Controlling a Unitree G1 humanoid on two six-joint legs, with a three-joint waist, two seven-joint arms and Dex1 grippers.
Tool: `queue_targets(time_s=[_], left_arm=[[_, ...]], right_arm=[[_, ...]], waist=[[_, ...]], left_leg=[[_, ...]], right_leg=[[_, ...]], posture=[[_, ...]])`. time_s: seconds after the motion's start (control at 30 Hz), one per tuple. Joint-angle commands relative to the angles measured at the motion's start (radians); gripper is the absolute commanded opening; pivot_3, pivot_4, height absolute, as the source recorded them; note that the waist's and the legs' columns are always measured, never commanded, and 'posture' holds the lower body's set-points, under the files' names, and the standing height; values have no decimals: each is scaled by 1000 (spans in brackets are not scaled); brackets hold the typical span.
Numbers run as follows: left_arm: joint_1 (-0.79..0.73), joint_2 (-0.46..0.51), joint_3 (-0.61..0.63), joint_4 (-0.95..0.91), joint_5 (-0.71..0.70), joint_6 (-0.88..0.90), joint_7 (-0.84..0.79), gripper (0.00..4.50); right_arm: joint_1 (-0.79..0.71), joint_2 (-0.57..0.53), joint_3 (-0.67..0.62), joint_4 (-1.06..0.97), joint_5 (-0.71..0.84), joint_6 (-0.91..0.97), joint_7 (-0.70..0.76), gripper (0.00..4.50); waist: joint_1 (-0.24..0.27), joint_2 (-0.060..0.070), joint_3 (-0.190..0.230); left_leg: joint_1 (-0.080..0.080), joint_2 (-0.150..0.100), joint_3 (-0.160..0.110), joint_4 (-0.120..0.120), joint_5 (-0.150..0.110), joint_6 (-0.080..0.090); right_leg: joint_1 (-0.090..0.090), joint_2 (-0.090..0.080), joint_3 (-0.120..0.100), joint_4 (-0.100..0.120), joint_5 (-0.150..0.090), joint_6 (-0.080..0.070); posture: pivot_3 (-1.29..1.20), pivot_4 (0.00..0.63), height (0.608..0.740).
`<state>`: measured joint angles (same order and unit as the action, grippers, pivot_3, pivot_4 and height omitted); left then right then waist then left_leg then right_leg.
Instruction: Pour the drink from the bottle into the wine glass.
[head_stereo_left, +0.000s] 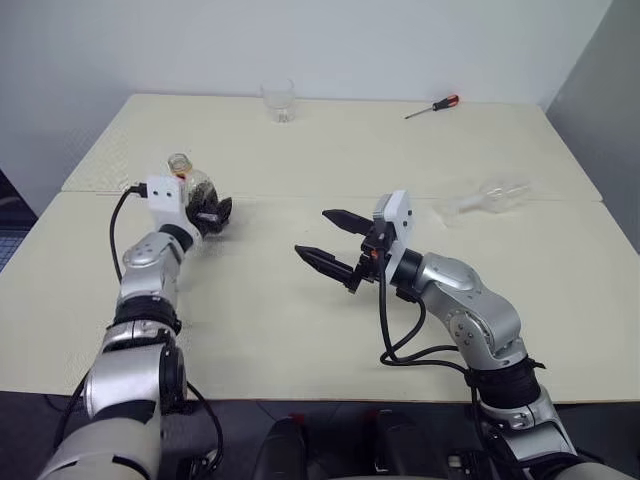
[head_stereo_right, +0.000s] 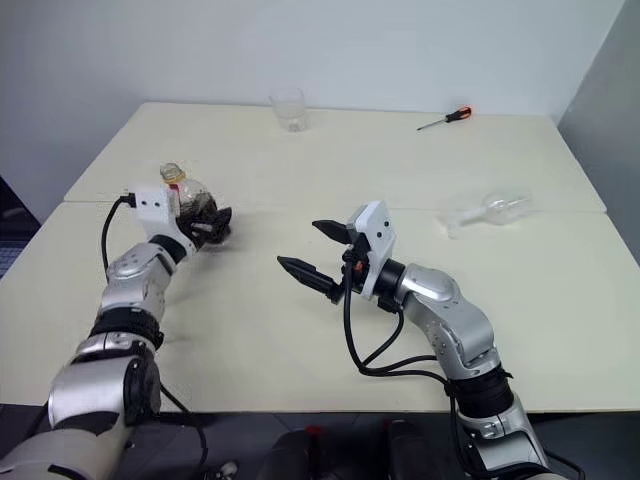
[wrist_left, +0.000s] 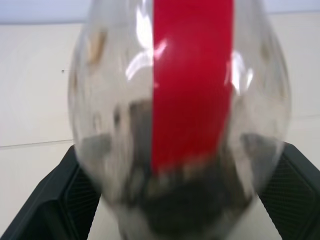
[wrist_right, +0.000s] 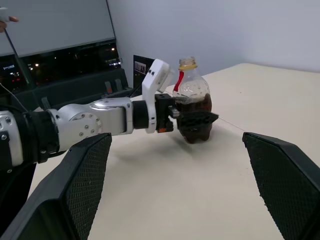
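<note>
The bottle (wrist_right: 192, 85) stands upright on the table's left side, with a red label strip and a yellowish top. The dark drink (wrist_right: 196, 106) fills about its lower half. My left gripper (head_stereo_left: 215, 213) is open, one finger on each side of the bottle's bulbous base. In the left wrist view the bottle (wrist_left: 190, 75) rises between the two pads (wrist_left: 75, 200). My right gripper (head_stereo_left: 311, 232) hangs open and empty over the middle of the table, pointing toward the bottle. The wine glass (head_stereo_left: 490, 197) lies on its side at the right of the table.
A short clear tumbler (head_stereo_left: 279, 100) stands at the far edge of the table (head_stereo_left: 300, 320). A red-handled screwdriver (head_stereo_left: 433, 106) lies at the back right. A seam (head_stereo_left: 300, 195) runs across the tabletop between its two halves.
</note>
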<state>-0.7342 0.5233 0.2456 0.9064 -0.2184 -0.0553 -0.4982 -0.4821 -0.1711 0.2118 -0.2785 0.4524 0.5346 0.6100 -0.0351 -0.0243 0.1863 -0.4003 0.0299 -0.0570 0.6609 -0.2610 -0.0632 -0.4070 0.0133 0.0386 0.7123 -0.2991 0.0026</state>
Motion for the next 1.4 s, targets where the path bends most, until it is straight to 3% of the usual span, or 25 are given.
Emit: queue_targets(time_s=[0.03, 0.37, 0.57, 0.73, 0.9, 1.1, 1.27, 1.4], left_arm=[[87, 18, 36, -221, -41, 80, 14, 4465], [408, -12, 94, -824, -133, 373, 135, 4465], [619, 19, 28, -1275, -265, 573, 38, 4465], [706, 61, -15, -1475, -405, 703, -51, 4465], [689, 89, -72, -1504, -457, 734, -119, 4465], [568, 63, -201, -1391, -406, 686, -196, 4465], [491, 46, -259, -1292, -360, 620, -257, 4465], [470, 48, -279, -1267, -343, 595, -303, 4465]], right_arm=[[-2, 12, -4, -30, 10, -21, 4, 4500], [15, 11, -7, -51, 14, -16, 5, 4500], [42, -81, -104, -151, 47, 76, -43, 4500], [91, -177, -238, -173, 32, 181, -158, 4500], [70, -134, -463, -52, 96, 287, -347, 4500], [-55, -23, -726, 244, 218, 258, -503, 4500], [-234, 51, -1002, 514, 449, 189, -700, 4500], [-301, 19, -1058, 662, 493, 127, -711, 4500]], waist=[[0, 0, 0], [3, 0, 0], [8, 0, 0], [6, -1, -1], [4, -1, -1], [3, 0, 0], [1, 1, 0], [2, 1, 0]], left_leg=[[0, 0, -1, 0, 0, 0], [0, 2, -2, 0, 0, 0], [0, 1, -3, 1, 0, 0], [2, 0, -1, 0, 0, 0], [3, -1, 1, -1, 0, 0], [3, -2, 3, -1, 0, 0], [2, -2, 4, -1, 0, 0], [2, -2, 5, -1, 0, 0]], right_leg=[[0, 0, -1, 0, 0, 0], [1, -3, 0, 1, 0, 0], [1, -5, -1, 0, 0, 0], [3, -4, 0, 0, 0, 0], [2, 0, 2, 0, 0, 0], [2, 3, 3, 0, 0, 0], [1, 3, 4, 0, 0, -1], [1, 3, 5, 0, 0, -1]], posture=[[0, 150, 740], [0, 150, 740], [0, 150, 740], [0, 150, 740], [0, 150, 740], [0, 150, 740], [0, 150, 740], [0, 150, 740]])
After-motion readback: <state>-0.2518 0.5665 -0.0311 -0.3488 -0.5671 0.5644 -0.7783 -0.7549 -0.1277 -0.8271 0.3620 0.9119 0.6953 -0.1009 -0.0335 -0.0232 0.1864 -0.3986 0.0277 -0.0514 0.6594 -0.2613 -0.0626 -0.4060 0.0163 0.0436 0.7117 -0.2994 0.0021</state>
